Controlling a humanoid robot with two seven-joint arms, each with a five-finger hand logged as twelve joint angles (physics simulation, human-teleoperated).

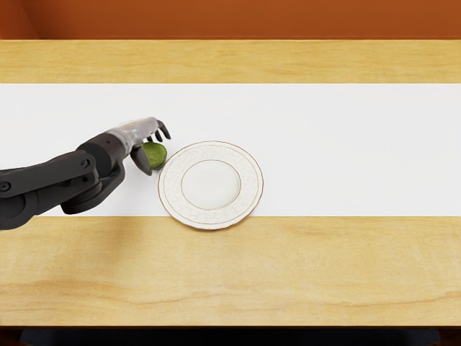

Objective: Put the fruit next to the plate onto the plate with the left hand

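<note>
A small green fruit [155, 153] lies on the white runner just left of a white plate [210, 184] with a patterned rim. My left hand [150, 146] comes in from the left edge and sits right at the fruit, its fingers arched over the top and the thumb below it. The fingers look spread around the fruit and not closed on it. Part of the fruit's left side is hidden by the hand. The plate holds nothing.
A white runner [346, 144] crosses the wooden table [230, 274] from left to right. An orange-brown wall [230, 18] stands behind the table's far edge.
</note>
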